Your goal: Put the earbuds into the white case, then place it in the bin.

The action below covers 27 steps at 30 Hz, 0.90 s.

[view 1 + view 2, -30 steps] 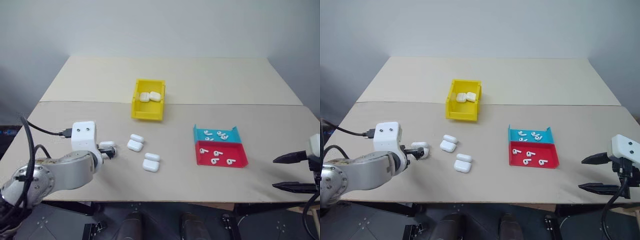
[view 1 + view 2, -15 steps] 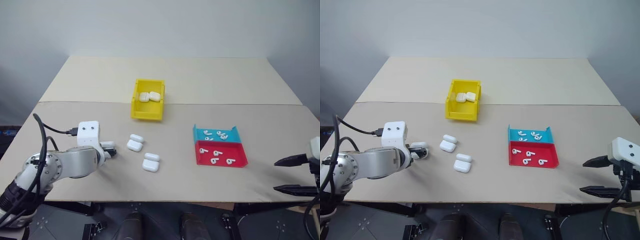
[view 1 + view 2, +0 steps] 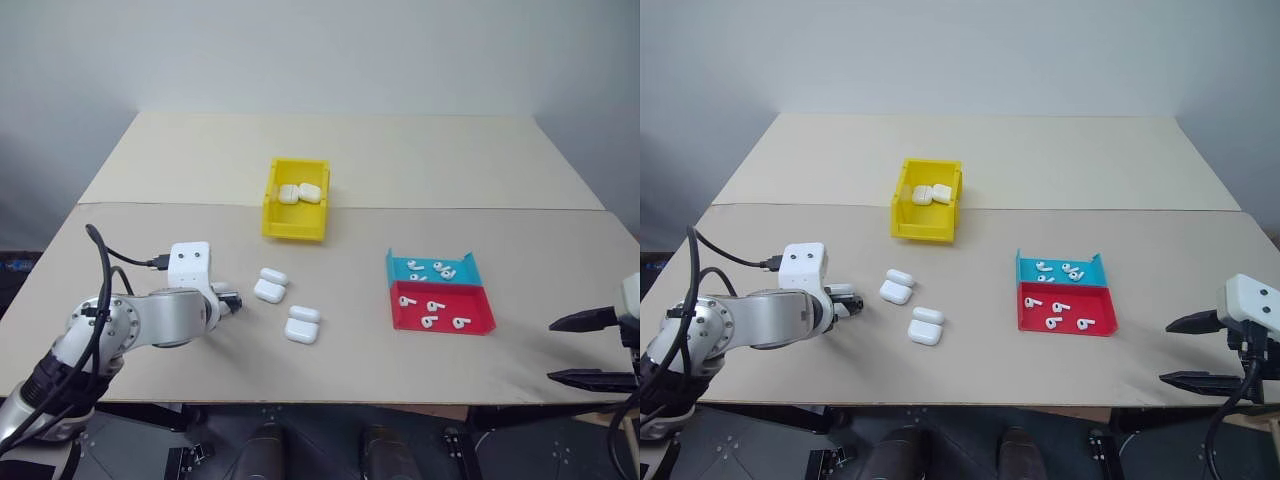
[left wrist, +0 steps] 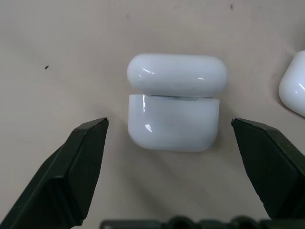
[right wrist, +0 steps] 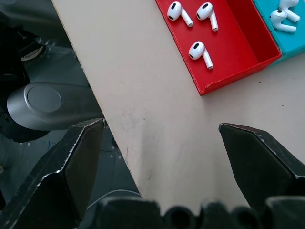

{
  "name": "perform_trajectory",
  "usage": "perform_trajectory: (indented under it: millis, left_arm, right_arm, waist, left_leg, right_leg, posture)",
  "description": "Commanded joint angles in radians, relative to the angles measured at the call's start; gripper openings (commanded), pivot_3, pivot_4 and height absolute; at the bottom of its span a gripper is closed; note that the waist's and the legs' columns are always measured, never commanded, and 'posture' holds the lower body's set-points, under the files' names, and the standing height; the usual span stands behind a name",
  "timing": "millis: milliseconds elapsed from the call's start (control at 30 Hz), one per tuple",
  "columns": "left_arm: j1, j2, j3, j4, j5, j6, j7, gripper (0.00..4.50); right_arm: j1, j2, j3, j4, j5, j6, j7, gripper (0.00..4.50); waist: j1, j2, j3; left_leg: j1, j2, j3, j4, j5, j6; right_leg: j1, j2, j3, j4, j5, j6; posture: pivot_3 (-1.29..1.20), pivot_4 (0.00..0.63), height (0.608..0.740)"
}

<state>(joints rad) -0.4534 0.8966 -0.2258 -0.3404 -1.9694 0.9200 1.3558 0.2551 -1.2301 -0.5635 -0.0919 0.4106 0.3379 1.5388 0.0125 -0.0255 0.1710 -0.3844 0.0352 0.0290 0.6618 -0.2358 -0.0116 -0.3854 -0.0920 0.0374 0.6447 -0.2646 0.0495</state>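
A white case (image 4: 174,102) lies on the table with its lid swung back. My left gripper (image 4: 169,121) is open, with one finger on each side of the case and neither touching it. In the left eye view, this gripper (image 3: 228,300) sits low at the table's front left and covers that case. Two more open cases (image 3: 270,285) (image 3: 302,325) lie to its right. The yellow bin (image 3: 294,228) holds two white cases. Several earbuds (image 3: 430,312) lie in the trays. My right gripper (image 3: 592,348) hangs open off the table's front right edge, empty.
The shallow red tray (image 3: 480,322) and the blue tray (image 3: 400,268) behind it stand right of centre, each with loose earbuds. In the right wrist view, the red tray (image 5: 224,67) is beyond the fingers, near the table's front edge (image 5: 90,95).
My left gripper has moved right and down over the nearest case, which now lies between its fingers. The right gripper has stayed put.
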Motion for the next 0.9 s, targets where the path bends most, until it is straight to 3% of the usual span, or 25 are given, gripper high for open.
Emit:
perform_trajectory:
  millis: [33, 500, 600, 733, 900]
  left_arm:
    - [-0.015, 0.009, -0.001, 0.000, -0.003, 0.009, 0.011, 4.50]
    - [-0.010, -0.010, -0.022, 0.050, 0.027, 0.013, -0.014, 4.50]
    - [-0.008, -0.001, -0.026, 0.059, 0.050, 0.034, -0.034, 3.94]
    - [-0.009, 0.002, -0.023, 0.067, 0.063, 0.049, -0.054, 2.78]
    - [-0.003, 0.004, -0.017, 0.054, 0.074, 0.051, -0.055, 2.76]
  right_arm:
    - [-0.001, 0.001, -0.038, -0.016, 0.007, 0.013, -0.001, 4.46]
    - [0.006, 0.006, -0.039, -0.021, 0.009, 0.017, -0.007, 4.46]
    - [0.007, 0.007, -0.036, -0.020, 0.007, 0.012, -0.008, 4.50]
    - [0.000, 0.006, -0.031, -0.017, 0.010, 0.012, -0.009, 4.50]
    - [-0.005, 0.007, -0.023, -0.017, 0.010, 0.011, -0.012, 4.50]
  waist:
    - [0.000, 0.000, 0.000]
    - [0.001, 0.000, 0.000]
    - [0.000, 0.000, 0.000]
    - [-0.002, 0.000, 0.000]
    - [-0.002, 0.000, 0.000]
  left_leg:
    - [0.000, 0.000, 0.000, 0.000, 0.000, 0.000]
    - [0.000, 0.000, 0.000, 0.000, 0.000, 0.000]
    - [-0.001, 0.000, 0.000, 0.000, 0.000, 0.000]
    - [0.000, 0.000, 0.000, 0.000, 0.000, 0.000]
    - [0.000, 0.000, 0.000, 0.000, 0.000, 0.000]
  right_leg:
    - [0.000, 0.000, 0.000, 0.000, 0.000, 0.000]
    - [0.000, 0.000, 0.000, -0.001, 0.000, 0.001]
    - [0.000, 0.000, 0.000, -0.001, 0.000, 0.001]
    - [0.000, 0.000, 0.000, -0.001, 0.000, 0.001]
    - [0.000, 0.000, 0.000, -0.001, 0.001, 0.001]
  posture:
    - [0.00, 0.150, 0.740]
    - [0.00, 0.150, 0.740]
    - [0.00, 0.150, 0.740]
    - [0.00, 0.150, 0.740]
    - [0.00, 0.150, 0.740]
